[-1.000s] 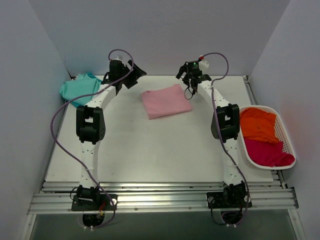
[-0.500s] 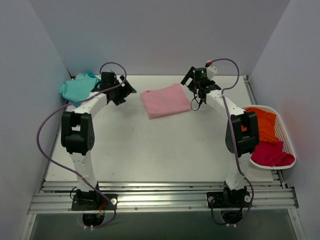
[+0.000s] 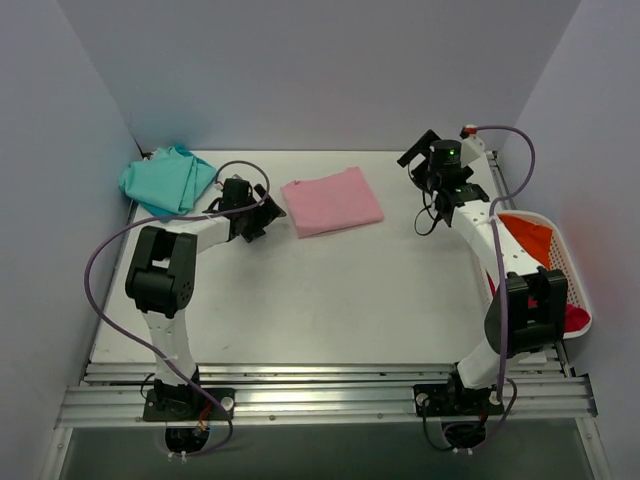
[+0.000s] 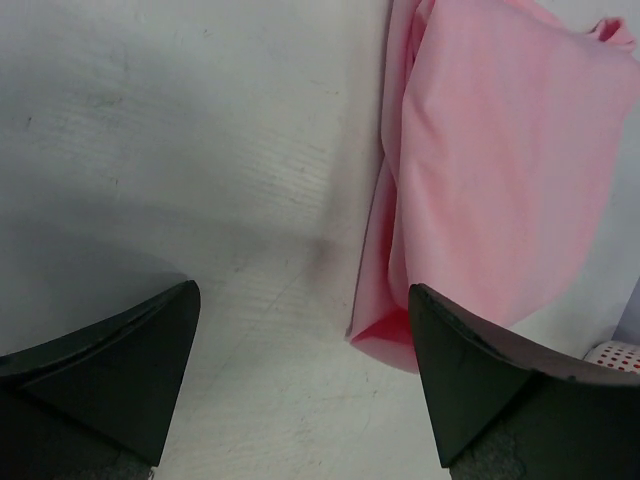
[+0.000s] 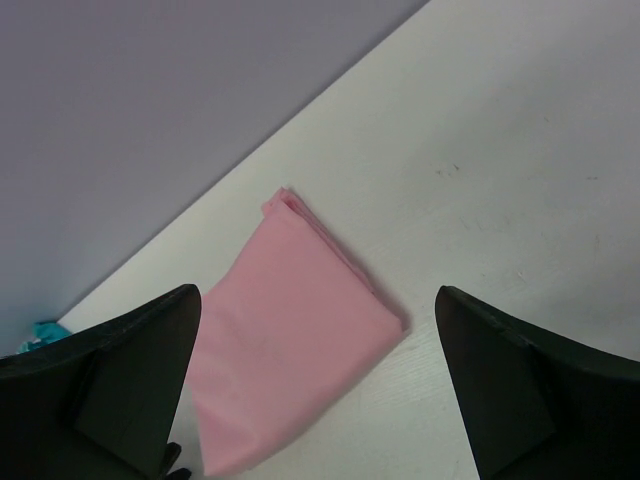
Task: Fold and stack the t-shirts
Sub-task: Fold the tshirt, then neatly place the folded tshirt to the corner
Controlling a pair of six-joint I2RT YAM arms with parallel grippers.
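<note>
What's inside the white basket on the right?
An orange t-shirt shows at the far end of the basket, plus a sliver of magenta cloth at the near edge. The right arm covers the rest, so anything else inside can't be seen.

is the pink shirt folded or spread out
Folded: the pink shirt lies as a compact rectangle, with stacked layers showing along its edge.

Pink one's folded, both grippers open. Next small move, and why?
Probably swing the right gripper over the basket and lower toward the orange t-shirt. The pink t-shirt lies folded, the teal t-shirt sits at the far-left corner, the left gripper is open, and the basket holds more shirts.
</note>
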